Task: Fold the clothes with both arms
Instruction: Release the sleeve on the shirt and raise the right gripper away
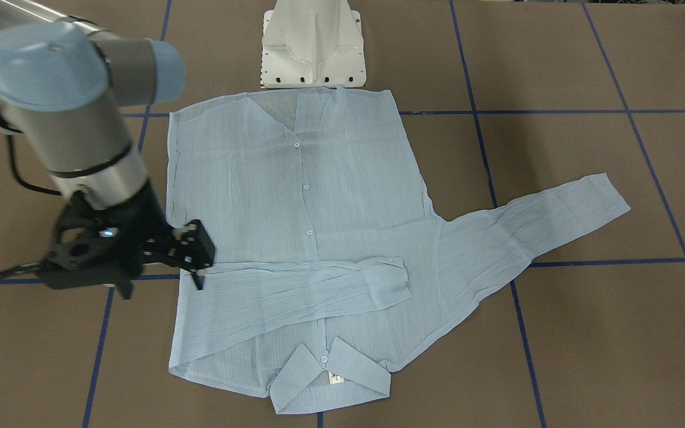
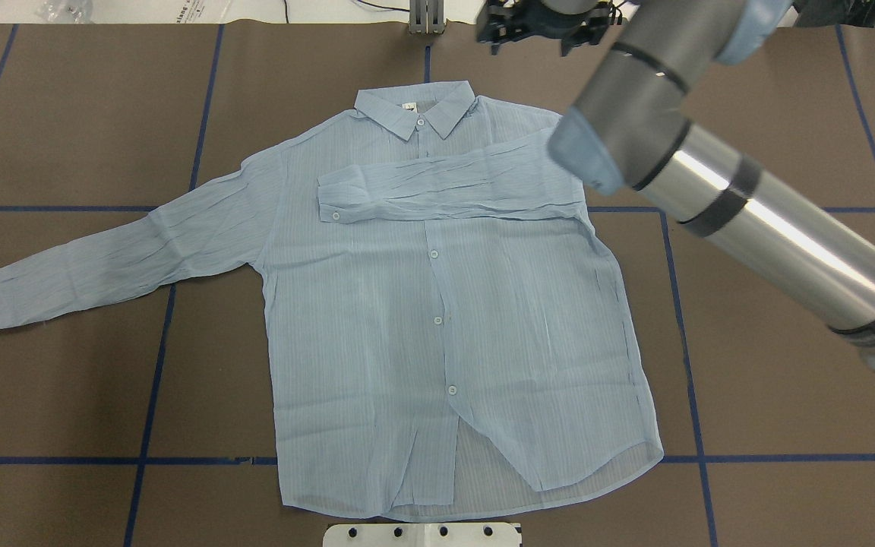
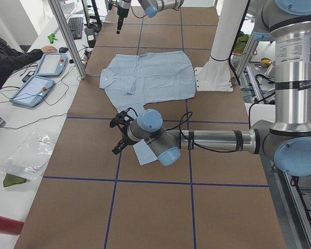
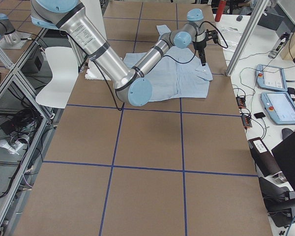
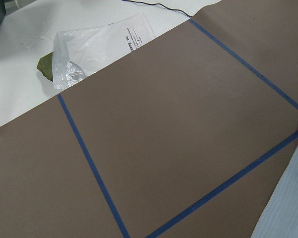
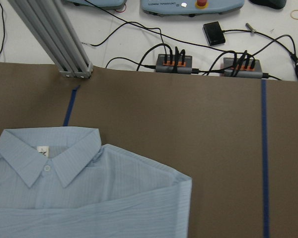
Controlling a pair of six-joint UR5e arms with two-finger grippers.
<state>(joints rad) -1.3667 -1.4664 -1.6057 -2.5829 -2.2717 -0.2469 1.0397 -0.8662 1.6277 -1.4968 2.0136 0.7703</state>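
Note:
The light blue shirt (image 2: 437, 304) lies flat and front up on the brown table, collar (image 2: 415, 106) away from the robot. One sleeve (image 2: 445, 190) is folded across the chest. The other sleeve (image 2: 118, 262) stretches out to the robot's left. My right gripper (image 1: 163, 285) hangs open and empty above the shirt's shoulder edge, next to the folded sleeve (image 1: 301, 291). It also shows in the overhead view (image 2: 536, 30). The right wrist view shows the collar and shoulder (image 6: 64, 198). My left gripper (image 3: 119, 142) hovers near the outstretched cuff (image 3: 145, 153). It is open.
The white pedestal base (image 1: 313, 47) stands at the shirt's hem. Blue tape lines (image 2: 156, 365) grid the table. An aluminium post (image 6: 64, 44), cable hubs (image 6: 174, 62) and control tablets (image 3: 41, 72) sit past the far edge. A plastic bag (image 5: 94, 44) lies off the table's far edge, toward the left.

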